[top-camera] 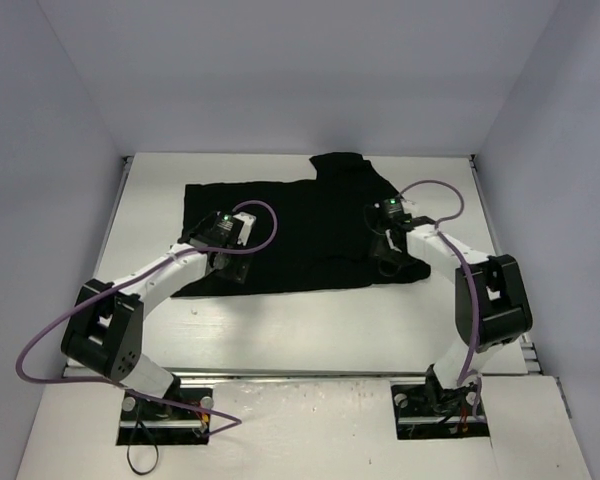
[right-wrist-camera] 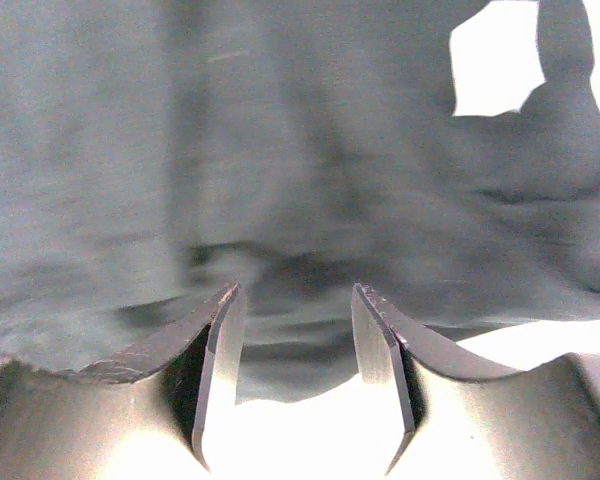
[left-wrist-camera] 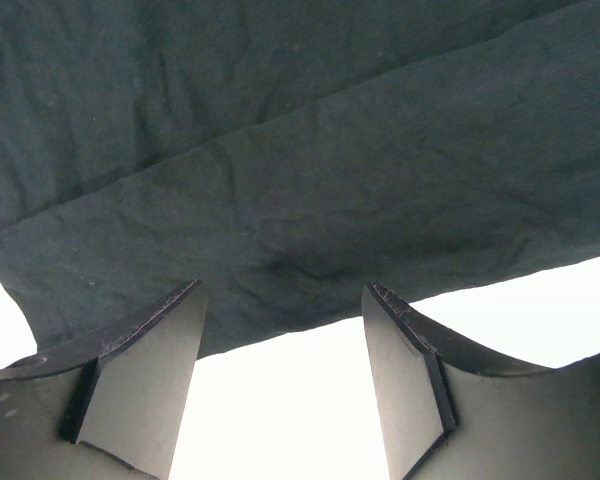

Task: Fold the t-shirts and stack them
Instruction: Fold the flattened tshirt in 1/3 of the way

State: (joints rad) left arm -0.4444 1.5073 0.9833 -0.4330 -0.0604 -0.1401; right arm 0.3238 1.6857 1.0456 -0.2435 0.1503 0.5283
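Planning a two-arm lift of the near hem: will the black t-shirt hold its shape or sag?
Likely floppy: the t-shirt lies flat with soft creases, so it should sag between pinch points. Probably light, since the fabric looks thin. Pushed, it would likely bunch on the smooth table rather than slide whole.

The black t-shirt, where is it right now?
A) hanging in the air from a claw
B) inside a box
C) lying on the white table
C: the black t-shirt lies spread out flat on the white table, none of it lifted.
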